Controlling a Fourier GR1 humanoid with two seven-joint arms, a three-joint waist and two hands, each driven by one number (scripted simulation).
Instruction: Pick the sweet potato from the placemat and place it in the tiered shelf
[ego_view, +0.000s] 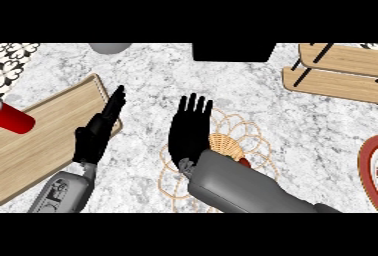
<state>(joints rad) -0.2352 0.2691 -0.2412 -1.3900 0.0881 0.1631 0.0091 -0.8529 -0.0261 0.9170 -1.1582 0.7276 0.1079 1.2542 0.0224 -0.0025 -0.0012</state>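
A woven wicker placemat (249, 134) with looped edges lies at the counter's middle. Only a small reddish piece of the sweet potato (244, 162) shows, at the edge of my right forearm, which covers the remainder. My right hand (189, 134) is open with straight fingers pointing away, above the placemat's left part and beyond the sweet potato. My left hand (98, 131) is open too, fingers up, by the right edge of a wooden board. The wooden tiered shelf (334, 70) with black struts stands at the far right, well away from both hands.
A wooden cutting board (44, 140) lies at the left with a red cup (15, 121) on it. A grey round object (110, 47) and a black box (232, 52) stand at the back. A red plate rim (365, 165) shows at the right edge.
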